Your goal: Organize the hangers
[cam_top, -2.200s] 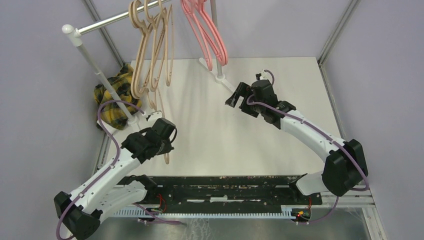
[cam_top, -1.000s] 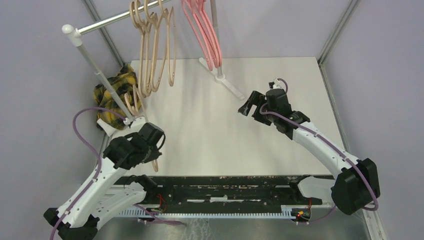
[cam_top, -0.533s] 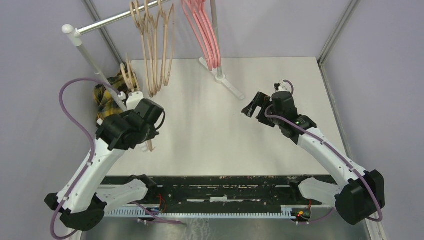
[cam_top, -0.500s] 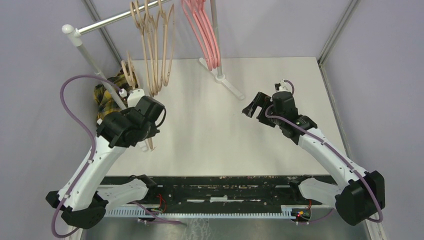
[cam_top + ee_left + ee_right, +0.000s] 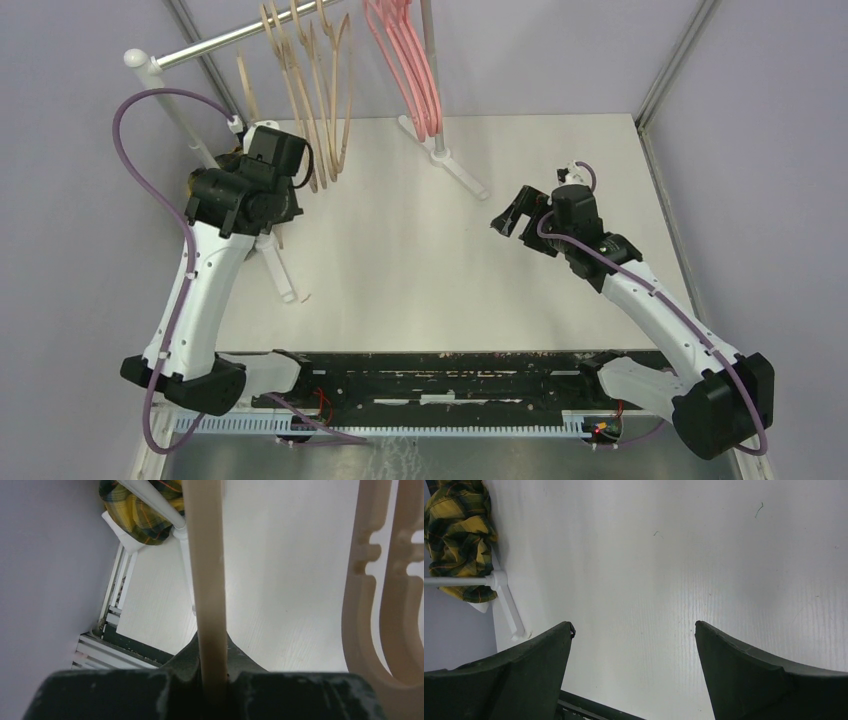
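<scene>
Several beige hangers (image 5: pixel 318 95) and a few salmon-pink hangers (image 5: pixel 412 70) hang from the rack's rail (image 5: pixel 215 42) at the back. My left gripper (image 5: pixel 250 140) is raised beside the beige group, just under the rail, and is shut on one more beige hanger (image 5: pixel 244 88). In the left wrist view its bar (image 5: pixel 207 570) runs straight up between the jaws of the gripper (image 5: pixel 212 647), with hanging beige hangers (image 5: pixel 380 595) just to the right. My right gripper (image 5: pixel 510 221) is open and empty over the table's right middle; it also shows in the right wrist view (image 5: pixel 634 627).
The rack's white pole (image 5: pixel 175 105) and foot (image 5: pixel 278 270) stand at the left, its second upright (image 5: pixel 432 60) at the back. The yellow-black plaid cloth (image 5: pixel 459 535) lies by the left foot. Grey walls close in left and right.
My left arm has lifted the beige hanger from low at the front left up and back to the rail, beside the hanging beige ones. My right arm has drawn back slightly to the right.
</scene>
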Controlling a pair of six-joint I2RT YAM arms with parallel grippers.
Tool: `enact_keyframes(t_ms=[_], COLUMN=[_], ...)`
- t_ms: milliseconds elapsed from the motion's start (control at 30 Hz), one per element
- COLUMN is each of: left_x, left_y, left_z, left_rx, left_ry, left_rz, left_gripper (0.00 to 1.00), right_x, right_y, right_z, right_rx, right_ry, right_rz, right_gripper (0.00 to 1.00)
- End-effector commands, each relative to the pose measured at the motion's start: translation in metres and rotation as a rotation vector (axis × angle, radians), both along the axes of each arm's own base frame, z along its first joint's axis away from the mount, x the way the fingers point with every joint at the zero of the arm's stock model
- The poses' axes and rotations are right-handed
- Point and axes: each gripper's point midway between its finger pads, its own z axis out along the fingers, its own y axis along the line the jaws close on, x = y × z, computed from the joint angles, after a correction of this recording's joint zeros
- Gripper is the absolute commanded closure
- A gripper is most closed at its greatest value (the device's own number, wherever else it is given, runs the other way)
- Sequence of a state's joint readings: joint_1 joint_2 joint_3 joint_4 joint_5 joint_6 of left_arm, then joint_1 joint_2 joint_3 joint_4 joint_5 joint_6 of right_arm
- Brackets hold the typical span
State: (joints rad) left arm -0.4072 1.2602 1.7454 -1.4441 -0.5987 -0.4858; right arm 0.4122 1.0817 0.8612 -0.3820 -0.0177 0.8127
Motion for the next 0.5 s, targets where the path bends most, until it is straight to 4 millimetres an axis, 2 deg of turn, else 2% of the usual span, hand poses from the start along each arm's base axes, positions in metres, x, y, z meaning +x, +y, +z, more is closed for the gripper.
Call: enact_keyframes(t_ms=[0, 200, 367, 467], left_x=[0.027, 0.066, 0.092, 0.102], left_y=[0.002, -0.016, -0.017, -0.012], left_z=[0.029, 0.04, 0.038, 0.036], left_rx=[0.032, -0.018, -0.053, -0.073], left_ry=[-0.082, -0.12, -0.133, -0.14], left_rz=[-0.06, -0.1, -0.108, -0.101], left_gripper=[0.97, 0.97, 0.97, 0.97], right_x=[0.005, 0.009, 0.011, 0.013], right_y=[-0.005, -0.003, -0.005, -0.007], right_z=[0.009, 0.007, 0.005, 0.005], right_rx=[-0.004, -0.005, -0.021, -0.026], right_ry=[-0.039, -0.024, -0.017, -0.013], right_rz=[-0.015, -0.007, -0.006, -0.009], right_gripper=[0.0, 0.0, 0.0, 0.0])
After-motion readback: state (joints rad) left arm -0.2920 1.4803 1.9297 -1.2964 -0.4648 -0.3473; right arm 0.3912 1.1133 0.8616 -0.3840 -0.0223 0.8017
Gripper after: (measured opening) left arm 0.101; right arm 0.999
